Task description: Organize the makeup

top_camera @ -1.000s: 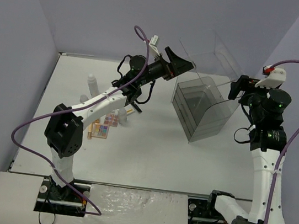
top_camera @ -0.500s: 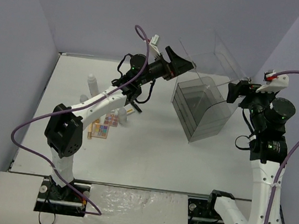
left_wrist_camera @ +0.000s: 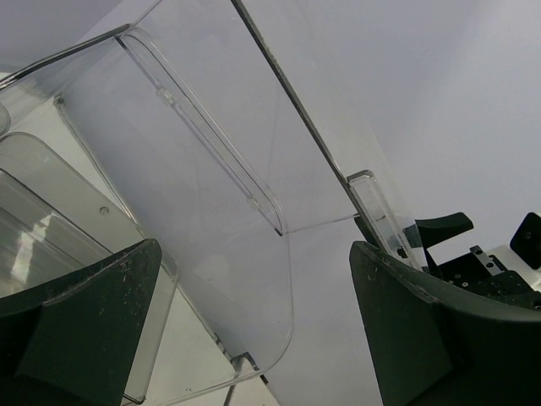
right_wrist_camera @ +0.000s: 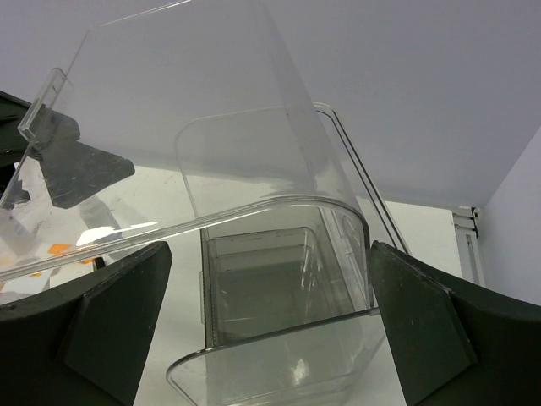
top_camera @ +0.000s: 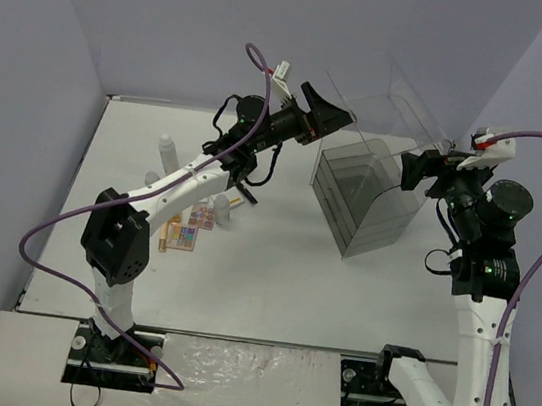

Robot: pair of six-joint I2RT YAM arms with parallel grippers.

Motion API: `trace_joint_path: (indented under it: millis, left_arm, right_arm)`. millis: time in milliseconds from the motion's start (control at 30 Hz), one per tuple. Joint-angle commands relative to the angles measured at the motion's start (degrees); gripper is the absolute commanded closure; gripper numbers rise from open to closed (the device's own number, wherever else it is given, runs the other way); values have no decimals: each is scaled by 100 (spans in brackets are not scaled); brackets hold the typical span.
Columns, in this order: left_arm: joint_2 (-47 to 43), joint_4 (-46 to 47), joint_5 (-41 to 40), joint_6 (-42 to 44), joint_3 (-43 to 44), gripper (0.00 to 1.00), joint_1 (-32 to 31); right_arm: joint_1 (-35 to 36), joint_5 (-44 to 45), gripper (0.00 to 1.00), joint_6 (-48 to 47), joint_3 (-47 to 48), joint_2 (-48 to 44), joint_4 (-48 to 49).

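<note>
Evidently L gripper (left_wrist_camera: 254, 254) & R gripper (right_wrist_camera: 270, 251) splayed wide, empty, beside clear lid (top_camera: 398, 102).

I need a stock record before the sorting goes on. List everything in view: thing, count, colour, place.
clear plastic drawer case with raised lid: one, transparent, far right-centre of table.
white plastic bottles: at least two, white, left side, partly behind left arm.
eyeshadow palettes: two, one pinkish, one multicolour with blue, left side by left arm.
orange flat case: one, orange, beside multicolour palette's left edge.
slim black tube: one, dark, under left arm; barely discernible.
white table: one, white, beneath everything.
purple cables: two, purple, one along each arm.
left fingers: two, black, open, at lid's left.
right fingers: two, black, open, at lid's right.
</note>
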Motion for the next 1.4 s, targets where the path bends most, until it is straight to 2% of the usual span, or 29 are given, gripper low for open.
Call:
trace_joint_path:
  millis: [0, 400, 567, 767, 900, 1000, 1167, 1367]
  left_arm:
    - [-114, 300, 62, -8, 474, 8, -38]
    - [-38, 237, 66, -10, 586, 7, -38]
    - [-13, 195, 92, -26, 593, 3, -39]
    - [-176, -98, 76, 266, 465, 3, -46]
    - [-440, -505, 5, 789, 212, 3, -35]
    - [-730, -1249, -176, 1589, 10, 3, -3]
    - [-1393, -2427, -863, 2909, -311, 3, 92]
    - [-1989, -3171, -1800, 4081, -815, 3, 414]
  right_arm:
    - [95, -157, 0, -60, 284, -57, 601]
    - [289, 123, 0, -201, 563, -31, 607]
    - [289, 384, 0, -209, 597, -13, 675]
    - [289, 562, 0, -175, 528, -4, 779]
    - [289, 630, 0, -155, 535, 34, 838]
    - [289, 670, 0, -139, 544, 67, 887]
    - [289, 697, 0, -107, 536, 138, 976]
    - [289, 623, 0, -104, 498, 191, 1071]
